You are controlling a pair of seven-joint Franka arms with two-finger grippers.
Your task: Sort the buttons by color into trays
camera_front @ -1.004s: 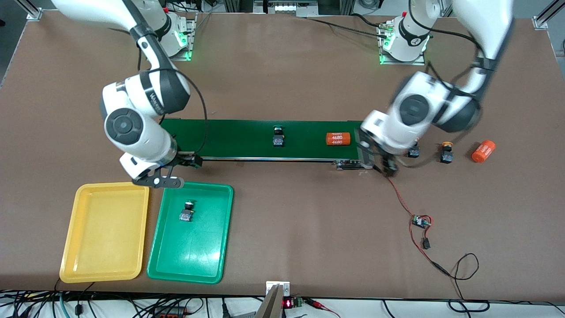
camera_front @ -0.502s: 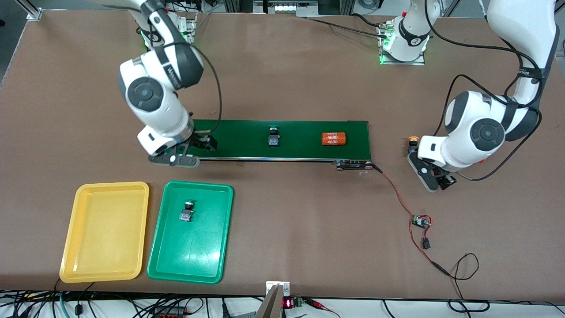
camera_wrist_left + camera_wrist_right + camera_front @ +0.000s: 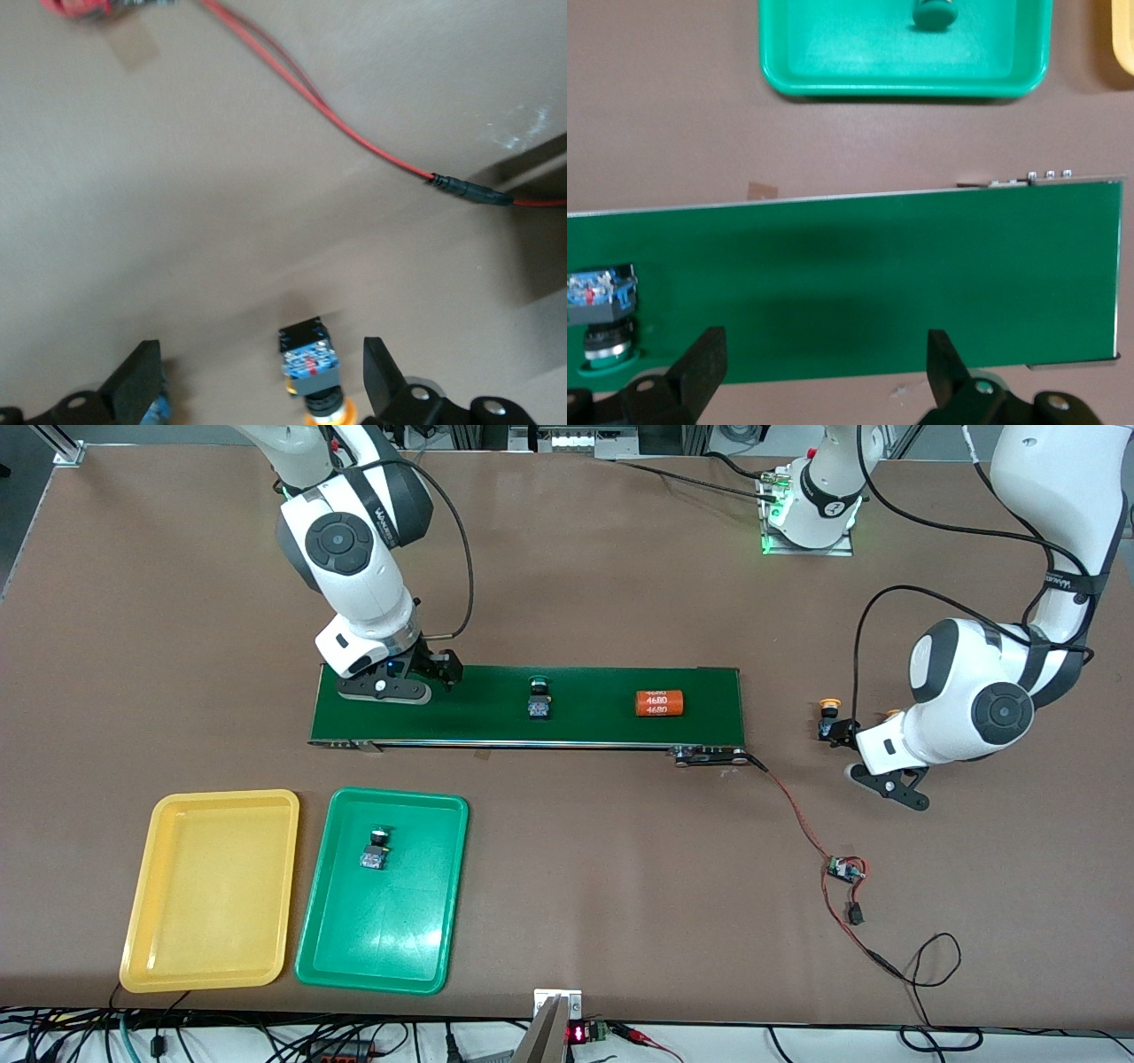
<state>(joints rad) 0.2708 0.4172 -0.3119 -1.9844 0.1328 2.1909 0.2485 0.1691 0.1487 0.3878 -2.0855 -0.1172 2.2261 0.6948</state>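
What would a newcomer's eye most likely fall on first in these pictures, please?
Probably the yellow tray and the green tray, side by side nearest the front camera. Next, the long green belt mid-table, carrying a green button and an orange cylinder, with the open right gripper over its end.

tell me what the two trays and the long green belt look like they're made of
Green tray and yellow tray: probably moulded plastic, glossy; light glints on their floors, and corners and rims are rounded.
Belt: looks like matte rubber or coated fabric, flat dark green without glare; its thin silvery edge suggests a metal frame.
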